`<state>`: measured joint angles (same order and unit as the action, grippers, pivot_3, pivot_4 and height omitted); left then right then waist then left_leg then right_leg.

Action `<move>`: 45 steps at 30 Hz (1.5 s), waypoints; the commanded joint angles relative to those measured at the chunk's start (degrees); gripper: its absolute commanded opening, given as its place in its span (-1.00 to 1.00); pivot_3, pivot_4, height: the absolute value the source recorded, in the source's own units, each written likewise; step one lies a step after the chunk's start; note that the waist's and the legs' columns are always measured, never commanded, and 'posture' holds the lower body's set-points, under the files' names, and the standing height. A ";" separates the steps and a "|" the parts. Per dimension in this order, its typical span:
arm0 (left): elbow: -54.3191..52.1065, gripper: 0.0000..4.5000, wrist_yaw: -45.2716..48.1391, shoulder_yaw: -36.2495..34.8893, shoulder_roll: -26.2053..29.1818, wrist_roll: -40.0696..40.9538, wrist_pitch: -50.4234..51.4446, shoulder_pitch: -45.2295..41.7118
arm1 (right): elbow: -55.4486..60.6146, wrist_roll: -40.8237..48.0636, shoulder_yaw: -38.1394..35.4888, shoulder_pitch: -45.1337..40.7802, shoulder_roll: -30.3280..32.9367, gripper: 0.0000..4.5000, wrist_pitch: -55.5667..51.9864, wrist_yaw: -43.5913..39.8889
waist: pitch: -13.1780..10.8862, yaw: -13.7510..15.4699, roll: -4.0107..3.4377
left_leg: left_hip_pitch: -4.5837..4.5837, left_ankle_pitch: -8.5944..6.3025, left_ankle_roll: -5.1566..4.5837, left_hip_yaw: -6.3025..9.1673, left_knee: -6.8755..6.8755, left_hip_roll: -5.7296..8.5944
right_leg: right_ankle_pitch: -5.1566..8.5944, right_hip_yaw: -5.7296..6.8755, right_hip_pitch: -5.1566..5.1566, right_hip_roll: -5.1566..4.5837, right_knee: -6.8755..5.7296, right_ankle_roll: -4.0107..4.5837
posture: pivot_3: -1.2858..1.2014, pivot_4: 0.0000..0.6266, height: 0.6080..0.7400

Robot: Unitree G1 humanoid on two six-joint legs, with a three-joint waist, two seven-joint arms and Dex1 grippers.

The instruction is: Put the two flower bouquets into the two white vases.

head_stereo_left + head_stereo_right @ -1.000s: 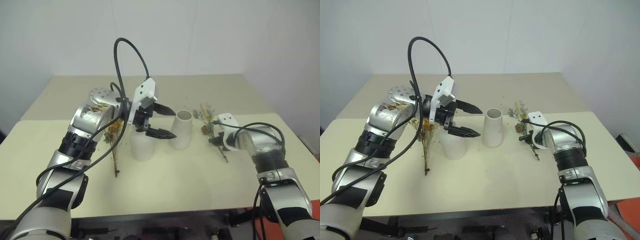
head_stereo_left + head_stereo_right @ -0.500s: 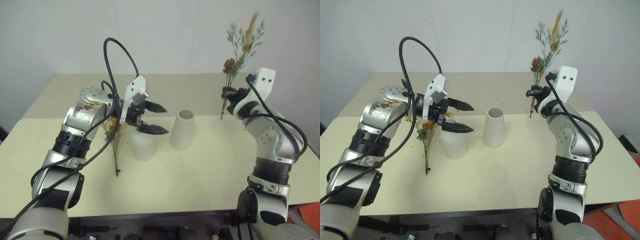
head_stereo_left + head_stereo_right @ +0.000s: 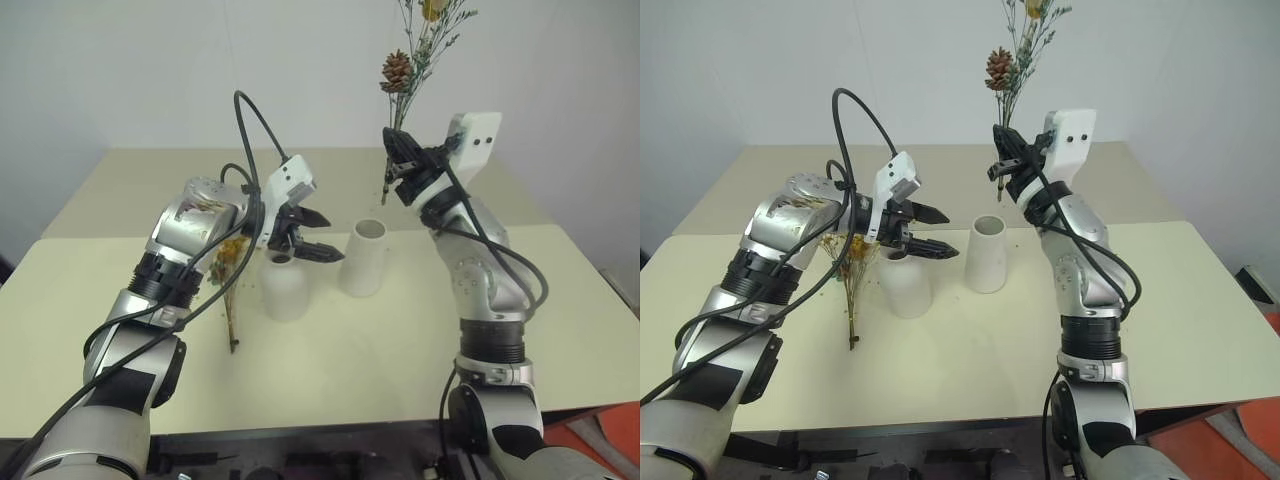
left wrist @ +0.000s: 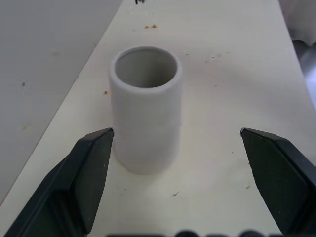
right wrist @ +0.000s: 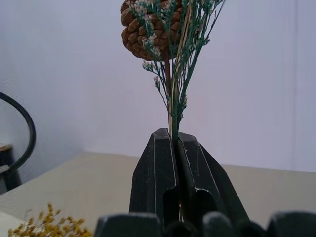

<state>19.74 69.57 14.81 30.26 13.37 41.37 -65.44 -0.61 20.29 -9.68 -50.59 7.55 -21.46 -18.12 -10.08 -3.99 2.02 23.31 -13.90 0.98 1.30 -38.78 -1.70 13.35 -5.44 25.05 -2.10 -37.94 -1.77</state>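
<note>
Thin sprig (image 3: 1012, 70) above tall vase (image 3: 986, 255)

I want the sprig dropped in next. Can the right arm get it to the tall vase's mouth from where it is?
Probably yes: the right pincer holds the sprig upright above the tall vase, whose mouth is unblocked.

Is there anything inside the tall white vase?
The tall white vase looks empty: its mouth shows only bare inner wall. The very bottom is hidden. The pinecone sprig is up in the right gripper.
</note>
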 commanded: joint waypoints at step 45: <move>-2.06 1.00 0.13 -1.34 1.03 -1.63 -3.13 -2.81 | 2.00 -7.57 7.57 18.21 -1.40 0.32 19.35 -0.18 | -0.01 0.02 -0.01 | 0.01 0.00 0.01 0.02 0.01 0.01 | 0.00 -0.01 0.03 0.00 -0.03 0.00 | 0.03 -0.52 1.00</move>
<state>20.56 69.43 14.71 30.36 11.59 39.25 -67.22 -3.24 12.03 -0.89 -33.23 5.43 -3.32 -18.46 -10.09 -3.98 2.00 23.33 -13.90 0.98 1.32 -38.77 -1.69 13.35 -5.45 25.08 -2.11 -37.97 -1.77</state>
